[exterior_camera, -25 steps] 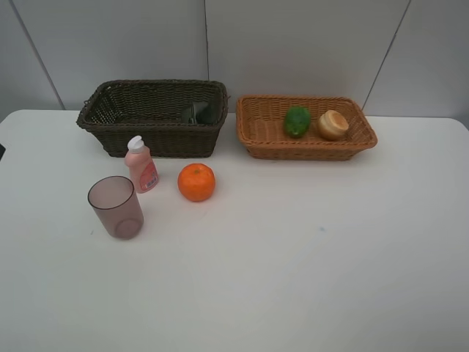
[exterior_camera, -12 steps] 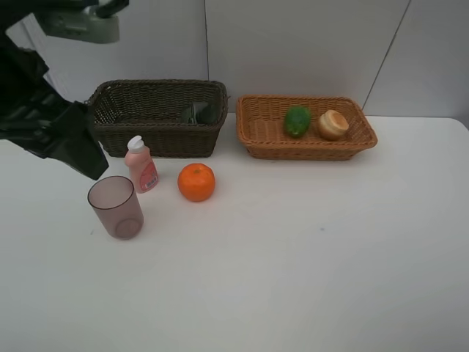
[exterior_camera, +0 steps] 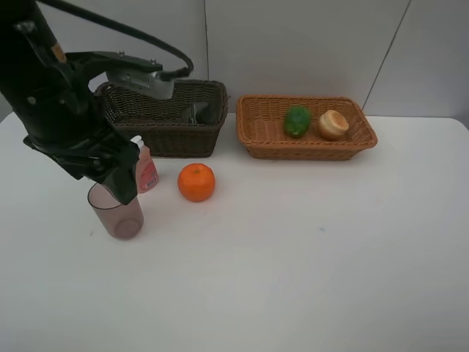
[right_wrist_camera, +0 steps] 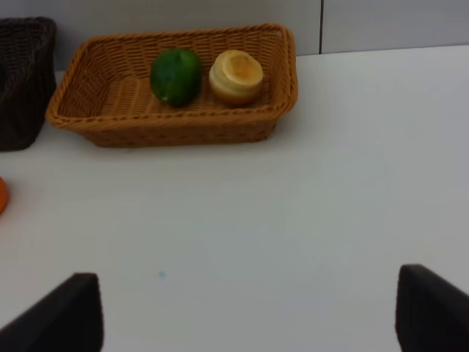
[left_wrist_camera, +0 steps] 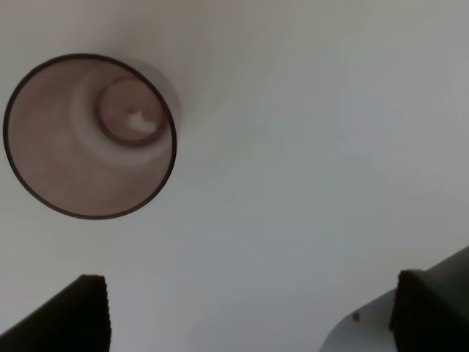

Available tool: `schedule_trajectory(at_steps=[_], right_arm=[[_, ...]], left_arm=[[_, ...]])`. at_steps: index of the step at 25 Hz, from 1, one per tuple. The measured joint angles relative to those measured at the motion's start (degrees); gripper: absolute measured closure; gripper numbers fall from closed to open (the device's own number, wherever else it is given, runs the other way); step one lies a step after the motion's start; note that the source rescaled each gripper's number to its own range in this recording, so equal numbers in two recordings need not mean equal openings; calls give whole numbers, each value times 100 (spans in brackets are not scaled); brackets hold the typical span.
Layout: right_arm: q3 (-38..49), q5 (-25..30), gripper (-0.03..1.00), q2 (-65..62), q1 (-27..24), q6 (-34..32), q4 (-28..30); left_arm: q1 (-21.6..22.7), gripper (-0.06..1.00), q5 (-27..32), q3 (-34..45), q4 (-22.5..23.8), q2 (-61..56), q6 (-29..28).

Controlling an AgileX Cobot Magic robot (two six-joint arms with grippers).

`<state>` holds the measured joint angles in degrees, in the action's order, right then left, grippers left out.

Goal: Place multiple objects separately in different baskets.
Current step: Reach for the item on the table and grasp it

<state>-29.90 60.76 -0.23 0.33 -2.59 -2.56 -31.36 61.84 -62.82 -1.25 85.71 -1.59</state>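
Observation:
A translucent purple cup (exterior_camera: pixel 117 214) stands upright on the white table, with a pink white-capped bottle (exterior_camera: pixel 148 174) just behind it and an orange (exterior_camera: pixel 196 182) to the right. My left arm (exterior_camera: pixel 66 110) hangs over the cup and partly hides the bottle. From the left wrist, the cup (left_wrist_camera: pixel 89 136) is seen from above, off to one side of my left gripper (left_wrist_camera: pixel 256 315), which is open and empty. The dark basket (exterior_camera: pixel 165 136) holds a dark green bottle (exterior_camera: pixel 199 112). The tan basket (exterior_camera: pixel 308 150) holds a green fruit and a round bread bun. My right gripper (right_wrist_camera: pixel 249 315) is open over bare table.
Both baskets stand side by side along the far edge of the table, against a grey wall. The tan basket (right_wrist_camera: pixel 176 128) shows in the right wrist view with the green fruit and round bread bun inside. White tabletop (exterior_camera: pixel 308 257) spreads in front.
My left arm has swung in from the left edge and now stands over the cup and pink bottle. None of the objects has moved.

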Motion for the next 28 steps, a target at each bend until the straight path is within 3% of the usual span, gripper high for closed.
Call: schedule_trajectory(at_steps=[10, 28], right_arm=[[0, 0, 15, 0, 0, 0, 0], [0, 0, 15, 0, 0, 0, 0]], left_arm=[[-84, -5, -35, 0, 273, 373, -186], [-84, -5, -489, 0, 358, 1020, -205]])
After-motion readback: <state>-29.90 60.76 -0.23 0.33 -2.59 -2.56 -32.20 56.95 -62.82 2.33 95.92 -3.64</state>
